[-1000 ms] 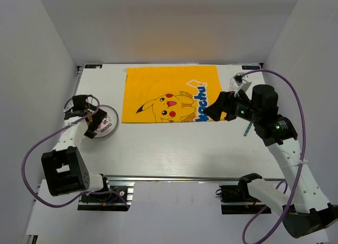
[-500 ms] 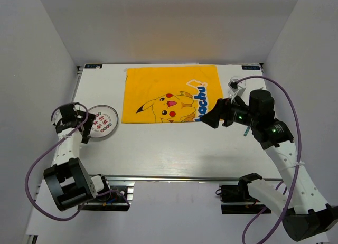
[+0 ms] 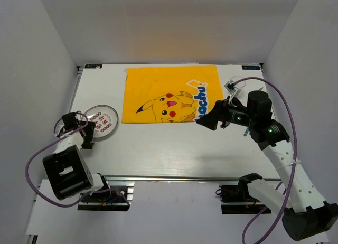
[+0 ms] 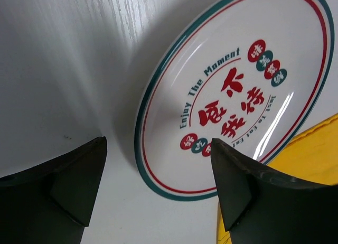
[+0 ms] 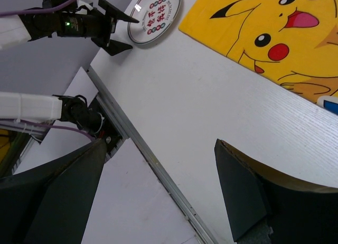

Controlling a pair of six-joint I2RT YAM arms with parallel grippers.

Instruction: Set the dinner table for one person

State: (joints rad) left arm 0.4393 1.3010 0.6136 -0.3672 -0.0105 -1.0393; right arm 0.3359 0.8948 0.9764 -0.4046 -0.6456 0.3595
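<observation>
The left hand [image 4: 157, 146] hung released just beside the printed plate [image 4: 237, 91] on the table [image 3: 174, 149]. The right hand [image 5: 161, 143] hovered released, holding nothing.

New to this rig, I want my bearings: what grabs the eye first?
The yellow Pikachu cloth spread across the far middle of the dinner table. Left of it lies a plate with red and green lettering, the left pincer open beside it; the right pincer hovers open over the cloth's near right corner.
</observation>
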